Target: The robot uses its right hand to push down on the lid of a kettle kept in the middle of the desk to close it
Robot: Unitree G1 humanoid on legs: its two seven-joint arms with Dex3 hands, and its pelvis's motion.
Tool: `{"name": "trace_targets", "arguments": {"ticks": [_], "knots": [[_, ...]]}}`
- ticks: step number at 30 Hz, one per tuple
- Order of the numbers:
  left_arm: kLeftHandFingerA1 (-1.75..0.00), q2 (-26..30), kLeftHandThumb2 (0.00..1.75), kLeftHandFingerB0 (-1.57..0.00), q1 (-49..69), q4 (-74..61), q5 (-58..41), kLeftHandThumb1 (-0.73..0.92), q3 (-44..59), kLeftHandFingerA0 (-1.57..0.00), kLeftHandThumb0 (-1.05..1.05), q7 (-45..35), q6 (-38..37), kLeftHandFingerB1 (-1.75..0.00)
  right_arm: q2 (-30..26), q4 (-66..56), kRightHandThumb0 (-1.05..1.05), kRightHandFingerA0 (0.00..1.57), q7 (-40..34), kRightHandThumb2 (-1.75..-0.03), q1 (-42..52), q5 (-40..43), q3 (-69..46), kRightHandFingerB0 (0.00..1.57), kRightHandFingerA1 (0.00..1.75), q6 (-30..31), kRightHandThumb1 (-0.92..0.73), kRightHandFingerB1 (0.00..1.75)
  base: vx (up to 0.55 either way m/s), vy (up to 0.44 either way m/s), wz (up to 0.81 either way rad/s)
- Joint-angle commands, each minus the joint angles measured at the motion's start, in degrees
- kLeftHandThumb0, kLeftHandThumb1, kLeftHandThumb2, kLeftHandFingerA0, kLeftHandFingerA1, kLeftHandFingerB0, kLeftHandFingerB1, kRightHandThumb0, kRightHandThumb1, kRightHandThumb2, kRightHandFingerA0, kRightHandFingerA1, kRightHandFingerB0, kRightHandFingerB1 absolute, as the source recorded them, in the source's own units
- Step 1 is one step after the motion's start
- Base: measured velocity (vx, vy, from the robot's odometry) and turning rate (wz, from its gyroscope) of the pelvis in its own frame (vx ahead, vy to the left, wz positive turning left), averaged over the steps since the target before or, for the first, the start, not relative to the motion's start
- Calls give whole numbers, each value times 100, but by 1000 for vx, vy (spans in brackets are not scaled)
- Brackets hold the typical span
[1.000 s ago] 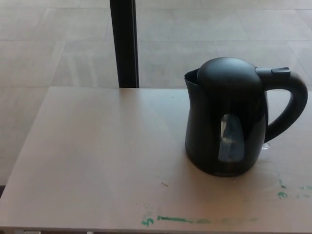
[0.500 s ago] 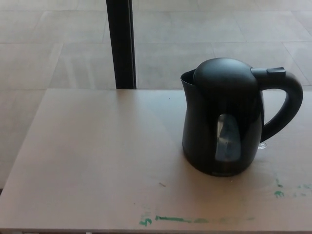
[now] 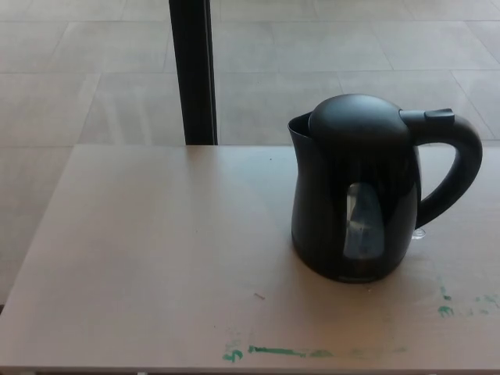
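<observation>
You have neither hand in the head view, so you cannot tell how either arm is posed or whether its fingers are apart or closed. The black kettle [image 3: 355,199] stands upright on the bench [image 3: 156,258], right of the middle and nearer the right edge than the left. Its spout [image 3: 298,125] faces the left edge and its handle [image 3: 457,168] arches toward the right edge. The domed lid [image 3: 359,117] sits down on the body. Green marks [image 3: 285,351] run along the near edge.

Lab-like room: paint-marked desk [image 3: 156,258], tiled floor [image 3: 312,70].
</observation>
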Motion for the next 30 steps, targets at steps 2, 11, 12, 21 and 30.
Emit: {"name": "trace_targets", "arguments": {"ticks": [2, 11, 12, 21, 30], "knots": [[-45, 13, 63, -35, 4, -28, -36, 75, -19, -44, -79, 71, 33, -35, 12, 94, -77, 42, -201, -92, -12, 606, 170, 31, 85, 61, -50, 67, 0, 0, 0], [-42, -76, 64, -34, -27, 17, 31, 76, -102, -45, -80, 226, -92, -34, -72, -11, -81, 39, -523, -60, 43, 627, 660, 34, 105, -114, -65, 71, 0, 0, 0], [-43, -80, 63, -34, -24, 15, 13, 76, -92, -44, -81, 205, -98, -34, -61, -54, -82, 35, -535, -60, 80, 638, 699, 35, 106, -119, -65, 71, 0, 0, 0], [-44, -95, 72, -29, -40, -4, -82, 66, -54, -38, -86, 129, 6, -36, -31, -128, -81, 39, -573, -60, 172, 863, 914, 36, 105, -83, -64, 70, 0, 0, 0], [-46, -106, 74, -32, -217, -16, -124, 65, -8, -40, -84, 258, 63, -39, -137, -16, -82, 38, -818, -61, 18, 828, 1221, 36, 109, -145, -66, 74, 0, 0, 0]]}}
